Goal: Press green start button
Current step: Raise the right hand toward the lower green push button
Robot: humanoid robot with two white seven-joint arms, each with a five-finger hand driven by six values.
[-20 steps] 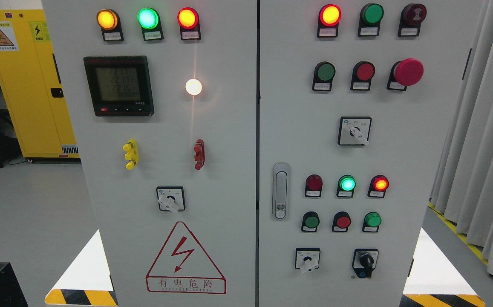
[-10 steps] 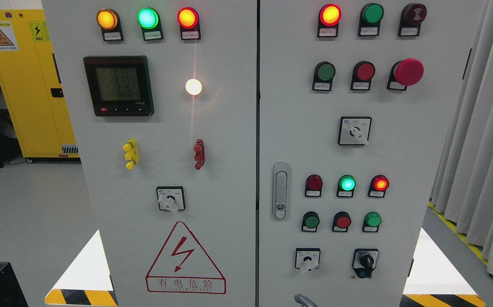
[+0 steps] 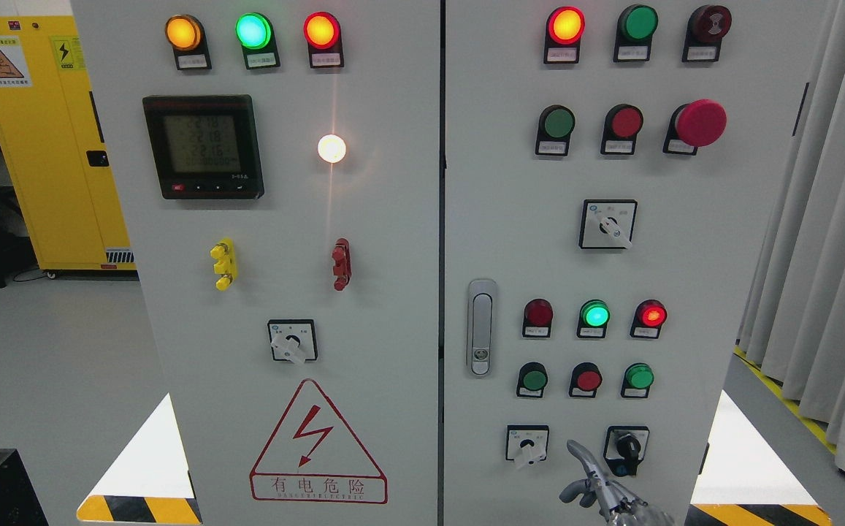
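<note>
The grey control cabinet [image 3: 685, 241] fills the head view. Its right door carries green push buttons: one in the upper row [image 3: 559, 123], and two in the lower row, at left [image 3: 534, 380] and at right [image 3: 639, 376], with a red button [image 3: 588, 380] between them. My right hand [image 3: 591, 482] rises from the bottom edge in front of this door. Its index finger [image 3: 578, 448] points up between the two rotary switches, and the other fingers are curled and hold nothing. The hand is below the lower button row and touches no button. The left hand is out of view.
A white selector switch [image 3: 527, 444] and a black key switch [image 3: 626, 447] flank the fingertip. A door latch [image 3: 480, 327] sits left of the buttons. The red mushroom stop [image 3: 700, 123] is at upper right. Curtains [image 3: 824, 241] hang at the right, and a yellow cabinet [image 3: 42, 139] stands at far left.
My right hand has reached forward and moved right; a second ago only a fingertip showed at the bottom edge, and now its index finger reaches the level of the rotary switches.
</note>
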